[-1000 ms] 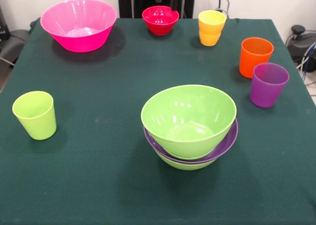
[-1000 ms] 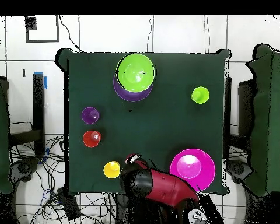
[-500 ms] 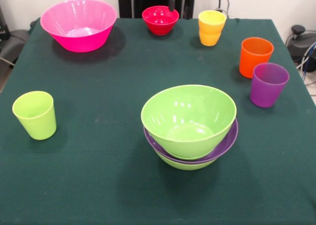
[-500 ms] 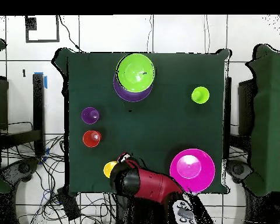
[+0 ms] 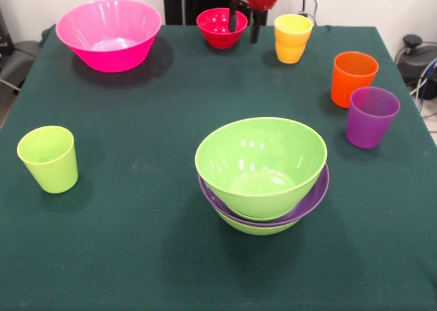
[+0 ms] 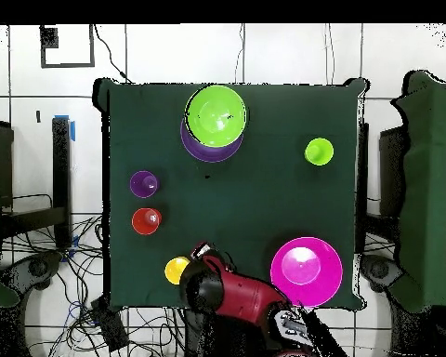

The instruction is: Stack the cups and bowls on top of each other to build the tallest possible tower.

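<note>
A stack [image 5: 261,167] of a lime green bowl in a purple bowl in another lime green bowl stands near the table's middle; it also shows in the overhead view [image 6: 216,112]. The pink bowl [image 5: 109,34] stands alone at the far left. My gripper [image 5: 244,25] hangs open and empty between the small red bowl [image 5: 217,25] and the yellow-orange cup [image 5: 292,37]; one finger [image 5: 233,17] is at the red bowl's right rim. The orange cup [image 5: 352,77], purple cup [image 5: 370,116] and lime green cup [image 5: 48,158] stand apart. In the overhead view the arm [image 6: 231,296] hides the red bowl.
The dark green table [image 5: 136,242] ends close behind the red bowl and the yellow-orange cup. Cables and grey gear [image 5: 416,58] lie off the right side.
My gripper has come down from the top edge into the front view, settling between the red bowl and the yellow-orange cup. Bowls and cups have not moved.
</note>
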Motion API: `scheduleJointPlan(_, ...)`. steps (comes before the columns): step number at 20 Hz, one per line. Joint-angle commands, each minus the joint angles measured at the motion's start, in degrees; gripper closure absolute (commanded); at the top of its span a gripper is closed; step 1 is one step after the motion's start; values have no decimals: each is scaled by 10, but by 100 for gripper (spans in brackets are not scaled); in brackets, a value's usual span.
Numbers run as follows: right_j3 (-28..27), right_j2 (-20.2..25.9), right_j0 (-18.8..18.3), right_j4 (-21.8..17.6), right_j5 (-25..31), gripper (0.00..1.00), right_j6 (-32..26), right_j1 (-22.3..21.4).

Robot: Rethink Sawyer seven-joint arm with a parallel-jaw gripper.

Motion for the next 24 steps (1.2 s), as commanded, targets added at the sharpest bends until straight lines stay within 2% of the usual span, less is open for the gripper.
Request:
scheduleJointPlan(1,8,22,-11,2,-26,0,94,23)
scheduleJointPlan(6,25,22,-22,-6,-19,0,87,5)
scheduleJointPlan(16,49,21,-24,-14,-46,0,94,8)
scheduleJointPlan(24,35,25,-27,-20,-112,0,102,74)
